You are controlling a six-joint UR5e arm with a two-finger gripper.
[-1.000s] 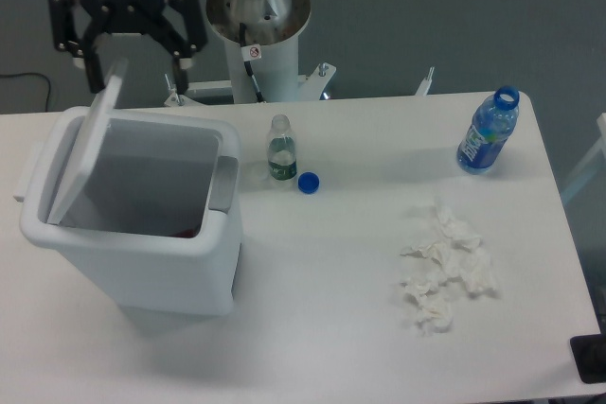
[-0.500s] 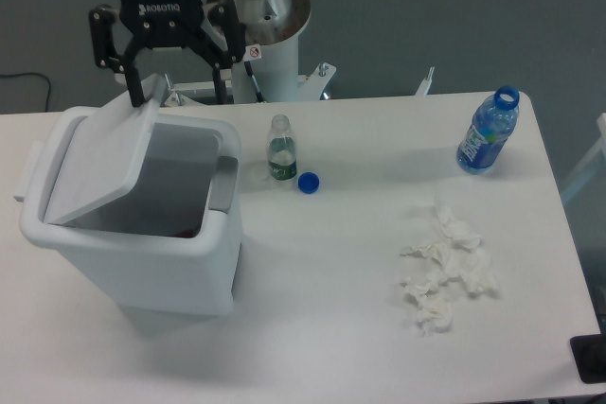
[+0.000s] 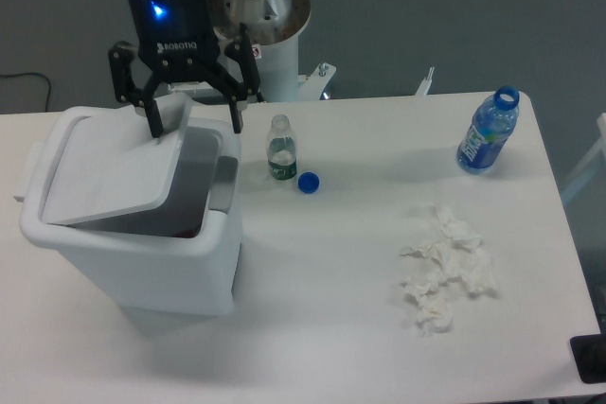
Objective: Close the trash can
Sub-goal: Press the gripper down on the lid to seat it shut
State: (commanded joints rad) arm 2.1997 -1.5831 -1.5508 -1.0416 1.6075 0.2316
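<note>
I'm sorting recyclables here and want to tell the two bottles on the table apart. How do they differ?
The small clear bottle stands close beside the trash can; the blue bottle stands far off, near the table's far right corner. The small clear bottle is colourless with a dark label; the blue bottle is blue-tinted, larger, with a blue label. Both stand upright; only the blue bottle has a cap on. A loose blue cap lies next to the small clear bottle.

The trash can (image 3: 133,234) fills the near-left of the table (image 3: 322,328); its lid (image 3: 114,172) is tilted partly down, leaving a gap only along the right side of the opening. The gripper (image 3: 194,125), fingers (image 3: 152,118) spread, occupies the space over the lid's far edge. Just right stand a small bottle (image 3: 280,149) and blue cap (image 3: 308,182). Crumpled tissues (image 3: 443,267) and a blue bottle (image 3: 489,131) lie well apart, right.
</note>
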